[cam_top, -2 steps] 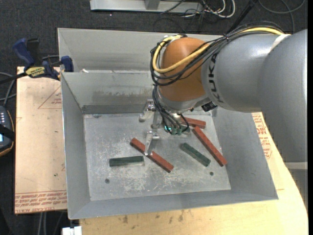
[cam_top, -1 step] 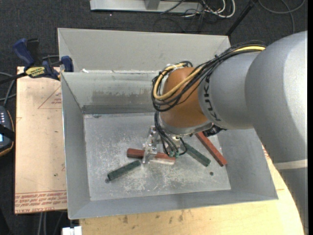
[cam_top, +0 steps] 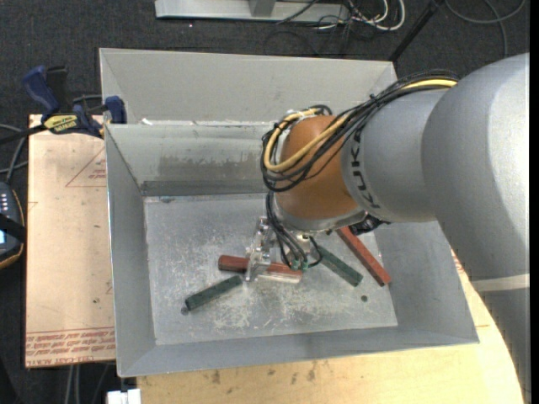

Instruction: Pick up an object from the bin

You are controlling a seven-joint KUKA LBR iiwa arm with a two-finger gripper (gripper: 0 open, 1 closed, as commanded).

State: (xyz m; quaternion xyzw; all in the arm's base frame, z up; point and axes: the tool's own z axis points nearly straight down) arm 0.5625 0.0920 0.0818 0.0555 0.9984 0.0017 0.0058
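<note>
A dark green stick is lying flat just lower left of the frame's centre, slanting from lower left up to the right. Right of centre, a reddish-brown stick is lying on a slant from upper left down to lower right. A second dark green stick is lying just beside it on its left, running roughly parallel. Dark carpeted floor is filling the upper left of the frame. Along the top edge a grey metal bar is resting on that floor, and a tangle of cables is trailing across it in the upper right.
</note>
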